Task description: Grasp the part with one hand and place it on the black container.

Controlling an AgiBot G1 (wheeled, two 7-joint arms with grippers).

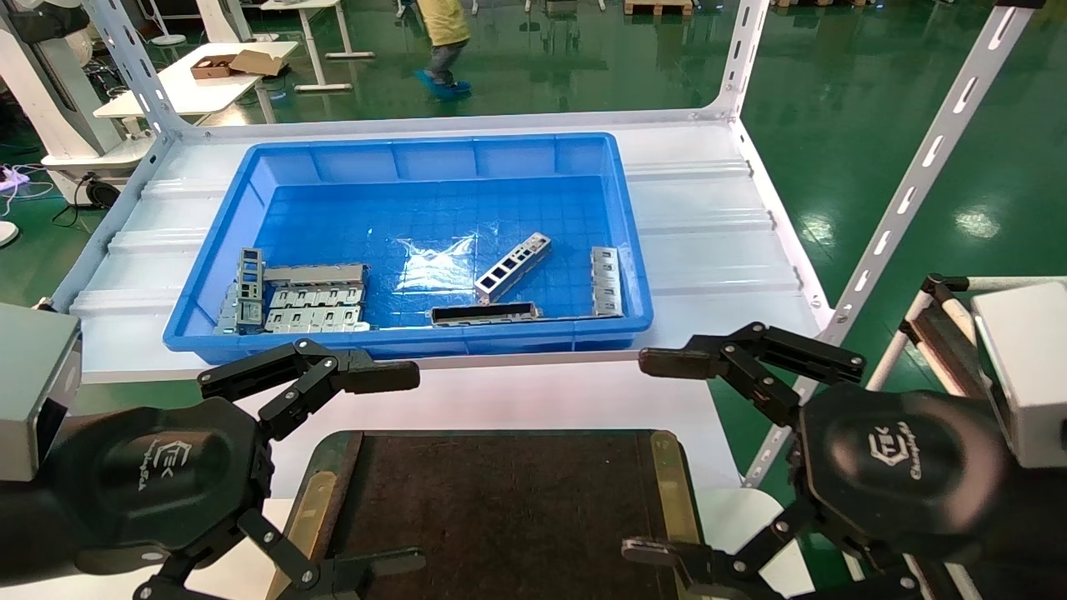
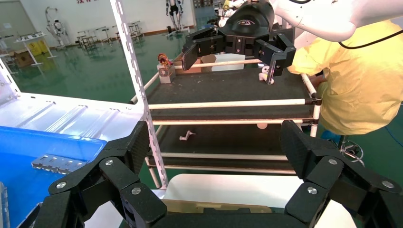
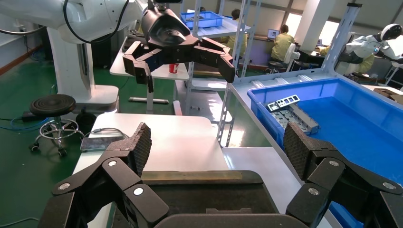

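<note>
The part (image 1: 513, 266), a slim light-grey bar with a row of rectangular cut-outs, lies tilted in the middle of the blue bin (image 1: 217, 250). The black container (image 1: 500, 508), a flat dark tray with olive-brass side strips, sits at the near edge between both arms; it also shows in the right wrist view (image 3: 209, 192). My left gripper (image 1: 379, 467) is open and empty at the tray's left side. My right gripper (image 1: 658, 454) is open and empty at the tray's right side. Both are well short of the part.
In the bin lie a long dark-hollowed channel (image 1: 483, 313), wider tabbed plates (image 1: 317, 307) at the left and another plate (image 1: 606, 281) at the right. White slotted rack posts (image 1: 917, 175) stand at the corners. A trolley with dark shelves (image 2: 228, 88) stands to the right.
</note>
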